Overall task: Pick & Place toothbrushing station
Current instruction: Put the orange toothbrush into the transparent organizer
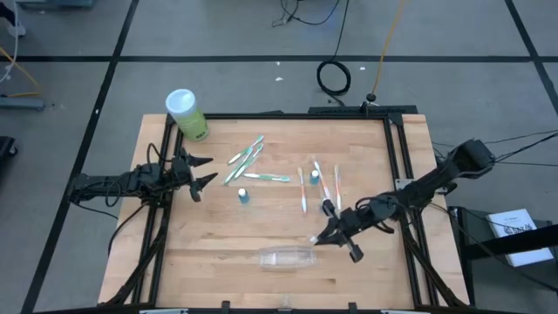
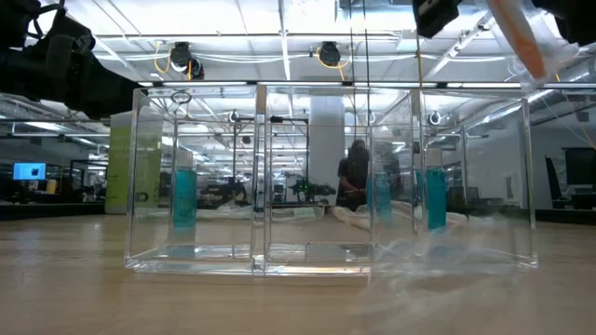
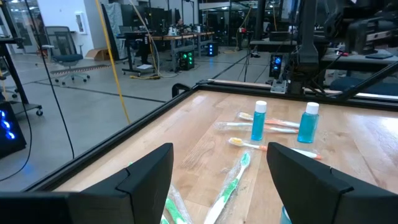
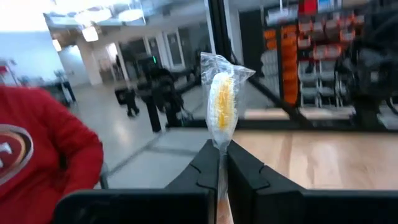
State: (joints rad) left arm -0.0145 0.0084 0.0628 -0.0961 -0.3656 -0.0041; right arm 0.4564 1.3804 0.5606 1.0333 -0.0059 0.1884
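Observation:
My right gripper (image 1: 331,233) is over the table's near right part and is shut on a toothbrush with an orange-yellow head in a clear crinkly wrapper (image 4: 222,102). The toothbrush also shows high up in the low view (image 2: 518,37). My left gripper (image 1: 202,174) is open and empty at the table's left, beside the green-white toothbrushes (image 1: 248,157). Pink-white toothbrushes (image 1: 318,181) lie flat at mid-table. A small blue white-capped tube (image 1: 243,195) stands upright, and two tubes show in the left wrist view (image 3: 258,121). A clear compartment box (image 1: 286,258) stands near the front edge. My right gripper pinches the wrapped toothbrush between its two fingertips (image 4: 208,163), on the neck just below the head (image 4: 221,144). The head end sticks out past the fingertips. The toothbrush is lifted clear of the table and slants in the low view; its handle end hangs below the fingers.
A green bottle with a white lid (image 1: 187,114) stands at the far left corner. Black frame rails (image 1: 397,157) run along the table's edges. Bare wood lies at the near left (image 1: 200,253). A person in a red top (image 4: 37,149) shows beyond the table.

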